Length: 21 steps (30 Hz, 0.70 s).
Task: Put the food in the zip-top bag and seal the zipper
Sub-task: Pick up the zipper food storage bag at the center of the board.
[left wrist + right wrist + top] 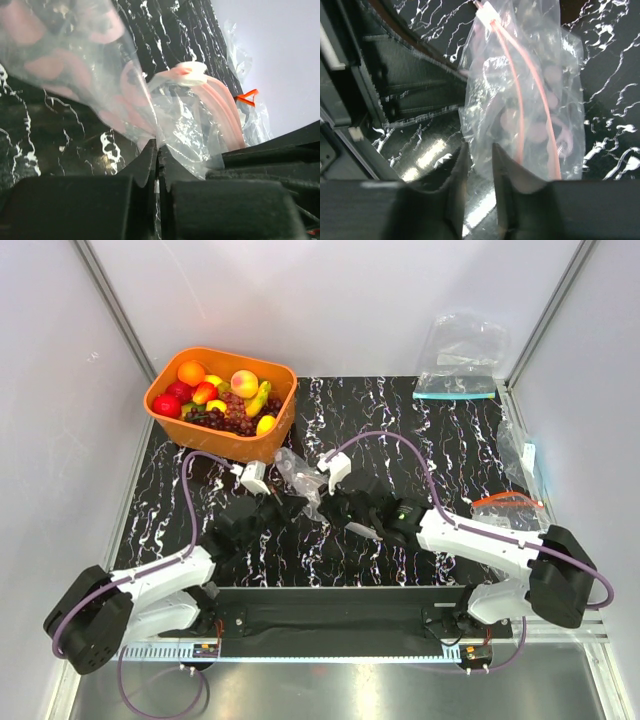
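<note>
Clear zip-top bag [186, 129] clamped in left gripper [157, 151], right gripper [479, 151] parted at its edge

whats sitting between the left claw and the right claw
The crumpled zip-top bag fills the gap between them, as the top view shows. In the left wrist view, the left claw is pinched shut on its film.

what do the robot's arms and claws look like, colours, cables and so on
The left arm and right arm both have white links between bulky black joints. A purple cable loops along each arm and ends at a small white camera block near the wrist. The left claw and right claw each have two matte black, wedge-shaped fingers.
</note>
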Available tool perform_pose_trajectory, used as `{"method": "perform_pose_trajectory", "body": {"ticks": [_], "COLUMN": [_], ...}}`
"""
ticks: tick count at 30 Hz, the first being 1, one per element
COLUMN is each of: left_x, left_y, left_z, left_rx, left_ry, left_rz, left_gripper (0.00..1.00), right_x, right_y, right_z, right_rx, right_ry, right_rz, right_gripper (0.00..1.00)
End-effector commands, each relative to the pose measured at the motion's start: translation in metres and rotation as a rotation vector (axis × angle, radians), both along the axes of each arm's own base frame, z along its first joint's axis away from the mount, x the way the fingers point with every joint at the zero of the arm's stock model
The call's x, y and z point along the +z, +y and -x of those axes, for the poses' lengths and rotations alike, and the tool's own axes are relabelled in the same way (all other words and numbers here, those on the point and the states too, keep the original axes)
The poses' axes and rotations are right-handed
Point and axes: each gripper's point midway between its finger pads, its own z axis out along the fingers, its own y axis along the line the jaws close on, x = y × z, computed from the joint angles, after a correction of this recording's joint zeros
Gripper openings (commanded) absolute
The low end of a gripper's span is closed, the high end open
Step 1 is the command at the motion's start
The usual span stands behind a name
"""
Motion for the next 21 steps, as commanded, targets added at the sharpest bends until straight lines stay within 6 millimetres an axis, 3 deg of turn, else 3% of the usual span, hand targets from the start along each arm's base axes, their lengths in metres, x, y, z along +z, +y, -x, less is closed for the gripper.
{"method": "perform_pose_trajectory", "body": {"ticks": [1,5,10,16,21], "left_x": [0.036,0.033,0.015,0.006,0.011], "left_y": [-0.008,-0.002,0.006,0.01,0.012], "left_z": [-0.01,-0.006,0.005,0.011,0.012], "left_rx": [-0.018,-0.024,-0.038,-0.044,-0.043], "left_ry": [-0.11,-0.148,-0.15,-0.142,-0.156], "left_rz": [0.04,-0.002,-0.022,-0.033,-0.029], "left_gripper": [0.0,0.0,0.0,0.0,0.0], "right_x": [0.029,0.043,0.061,0.058,0.04], "right_y": [0.0,-0.013,-0.03,-0.05,-0.05], "right_z": [0.008,0.009,0.012,0.009,0.013], "right_rx": [0.026,0.001,-0.038,-0.092,-0.034], "right_ry": [-0.033,-0.037,-0.045,-0.052,0.032], "right_rz": [-0.047,-0.014,-0.007,0.045,0.062], "right_gripper": [0.35,0.5,0.56,0.61,0.56]}}
